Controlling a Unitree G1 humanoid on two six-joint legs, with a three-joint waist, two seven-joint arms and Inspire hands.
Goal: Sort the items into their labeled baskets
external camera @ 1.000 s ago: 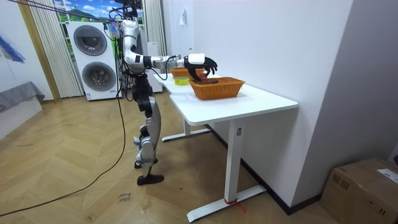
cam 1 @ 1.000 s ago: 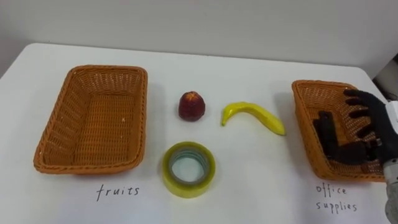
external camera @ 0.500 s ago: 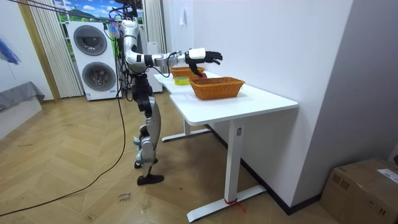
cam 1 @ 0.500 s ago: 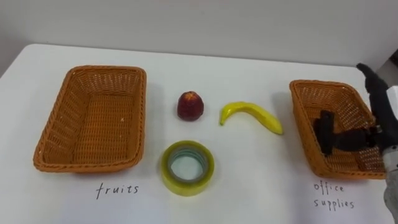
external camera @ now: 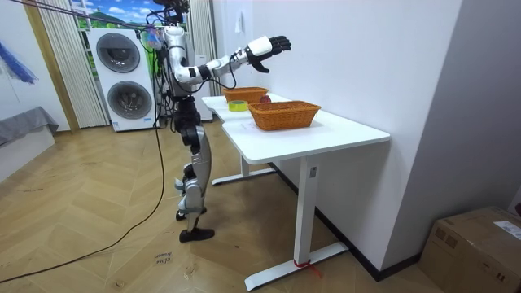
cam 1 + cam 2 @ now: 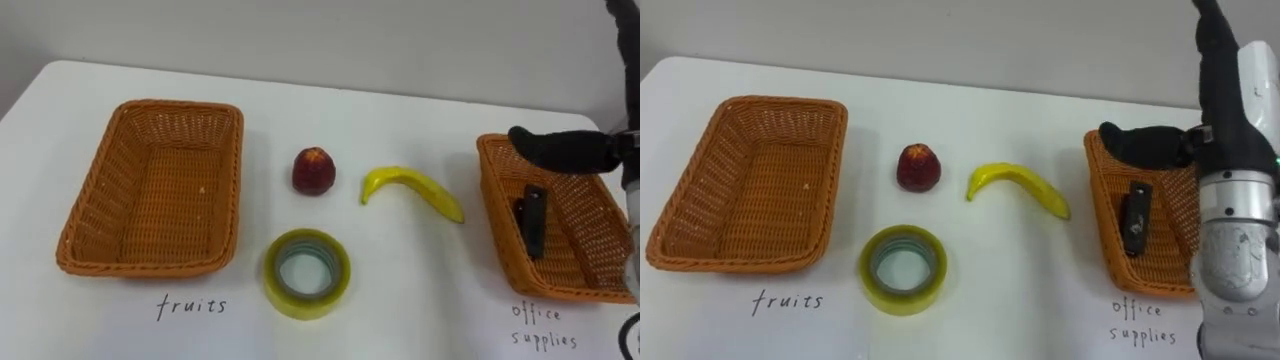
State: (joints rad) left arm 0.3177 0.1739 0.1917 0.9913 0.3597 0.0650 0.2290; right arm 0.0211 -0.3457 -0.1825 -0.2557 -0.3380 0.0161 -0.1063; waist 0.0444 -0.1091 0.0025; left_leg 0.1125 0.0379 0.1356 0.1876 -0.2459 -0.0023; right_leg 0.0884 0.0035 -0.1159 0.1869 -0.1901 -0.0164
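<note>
The robot stands at the white bench [image 6: 400,110], its right hand [image 5: 272,45] held high above the right basket [image 6: 497,195], fingers spread and holding nothing. A black object [image 6: 531,218] lies inside that basket. The left basket [image 6: 98,195] has nothing in it. Between the two baskets, on the bench, sit a red fruit [image 6: 313,171], a banana [image 6: 412,187] just to its right, and a roll of yellow tape [image 6: 307,272] nearer the robot, all apart from each other

Right hand [image 6: 1218,90] — black fingers [image 6: 1212,45], white cuff, silver forearm.
</note>
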